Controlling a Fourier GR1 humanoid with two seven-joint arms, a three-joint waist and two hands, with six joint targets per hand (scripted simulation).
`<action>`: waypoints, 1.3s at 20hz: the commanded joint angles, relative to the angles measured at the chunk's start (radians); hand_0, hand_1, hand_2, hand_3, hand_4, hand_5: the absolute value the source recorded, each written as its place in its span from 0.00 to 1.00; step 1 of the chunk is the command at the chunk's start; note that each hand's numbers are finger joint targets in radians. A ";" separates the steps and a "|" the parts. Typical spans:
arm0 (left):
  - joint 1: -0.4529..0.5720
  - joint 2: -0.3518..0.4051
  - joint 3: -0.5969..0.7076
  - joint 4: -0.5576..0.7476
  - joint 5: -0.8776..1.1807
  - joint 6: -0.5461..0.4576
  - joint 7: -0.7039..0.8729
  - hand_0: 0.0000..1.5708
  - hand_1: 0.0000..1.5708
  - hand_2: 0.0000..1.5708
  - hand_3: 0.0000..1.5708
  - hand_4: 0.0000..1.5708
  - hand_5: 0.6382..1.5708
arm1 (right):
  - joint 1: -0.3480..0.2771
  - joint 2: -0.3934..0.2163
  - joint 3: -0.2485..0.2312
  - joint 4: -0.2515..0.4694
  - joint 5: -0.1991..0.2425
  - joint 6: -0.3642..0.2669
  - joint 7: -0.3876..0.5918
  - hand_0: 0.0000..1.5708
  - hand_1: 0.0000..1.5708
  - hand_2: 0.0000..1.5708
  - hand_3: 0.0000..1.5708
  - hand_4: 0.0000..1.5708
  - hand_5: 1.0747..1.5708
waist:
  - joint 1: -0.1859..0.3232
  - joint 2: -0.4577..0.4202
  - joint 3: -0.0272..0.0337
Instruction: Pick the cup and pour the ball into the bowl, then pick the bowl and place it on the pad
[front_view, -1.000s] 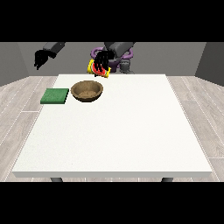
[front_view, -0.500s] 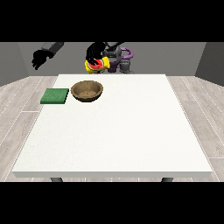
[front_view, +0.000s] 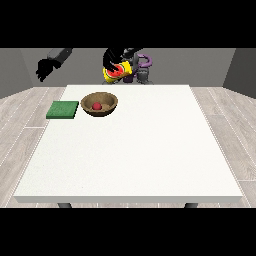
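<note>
Cup: front view, held up above the far edge of the white table, behind and just above the wooden bowl. It is tipped, a red watermelon-slice print showing on its yellow outside. The hand at the view's right is black and wrapped over the cup's top. The hand at the view's left hangs in the air well apart from the table things; whether its fingers are spread or curled, I cannot tell.

Ball: small, red, lying inside the bowl, so the pour looks done.

Judgement on the step: right the cup and set it down away from the bowl, so the bowl is free to grasp. Then take the bowl by its rim, keep it level so the ball stays in, and carry it sideways to the green pad, which lies flat just beside it.
</note>
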 joint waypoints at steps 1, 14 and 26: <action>0.075 0.009 0.210 -0.080 0.179 0.116 0.032 0.96 0.96 1.00 1.00 0.75 0.88 | 0.044 -0.009 -0.004 -0.004 0.001 0.011 -0.020 0.00 0.00 0.00 0.19 0.48 0.94 | 0.031 0.002 -0.0050; 0.317 -0.013 0.577 -0.432 0.719 0.597 0.045 0.87 0.87 1.00 1.00 0.63 0.96 | -0.037 0.117 0.016 -0.013 -0.021 -0.086 0.084 0.00 0.00 0.00 0.00 0.46 0.99 | 0.058 0.094 -0.0071; 0.734 -0.013 0.690 -0.513 1.280 0.502 -0.383 0.00 0.00 0.00 0.00 0.00 0.09 | -0.059 0.264 0.096 -0.118 -0.004 -0.229 0.274 0.00 0.00 0.00 0.00 0.00 1.00 | 0.016 0.101 -0.0042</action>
